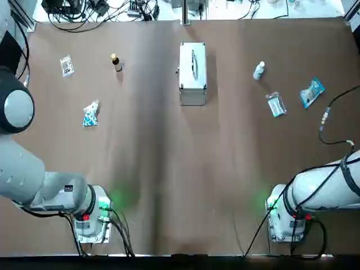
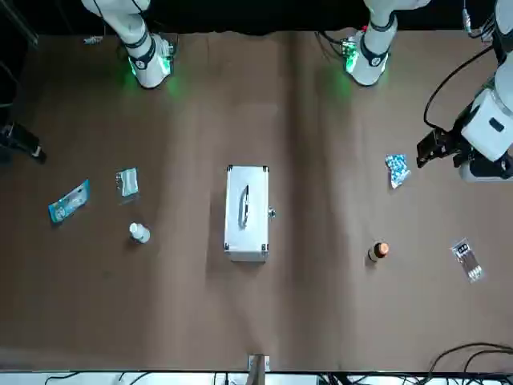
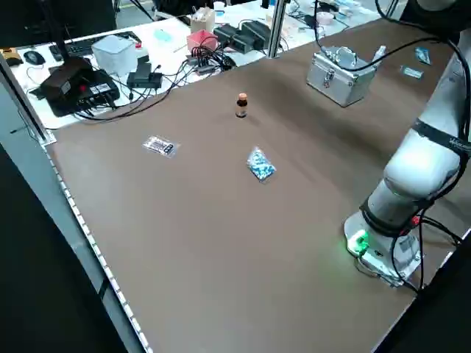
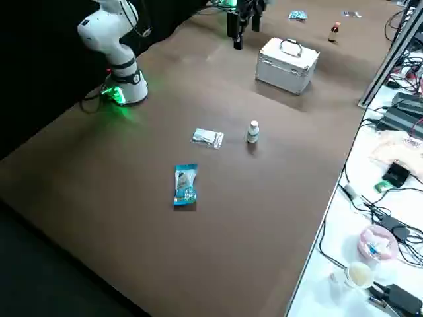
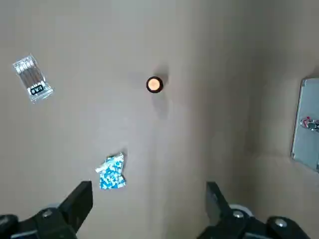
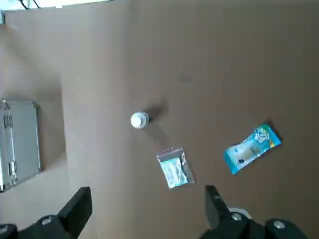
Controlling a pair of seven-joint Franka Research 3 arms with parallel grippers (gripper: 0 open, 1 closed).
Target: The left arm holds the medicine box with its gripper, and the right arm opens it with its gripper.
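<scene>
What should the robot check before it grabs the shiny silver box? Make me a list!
1. Silver metal medicine box is lying flat with its lid shut: ok.
2. Left gripper is open, ready to grip: ok.
3. Right gripper is open: ok.
4. Left gripper is holding the box: not ok. It hangs above the table, well apart from the box.
5. There is room around the box: ok. The small white bottle and the brown bottle stand well off to either side.
6. Latch on the box's side is unfastened: cannot tell.
</scene>
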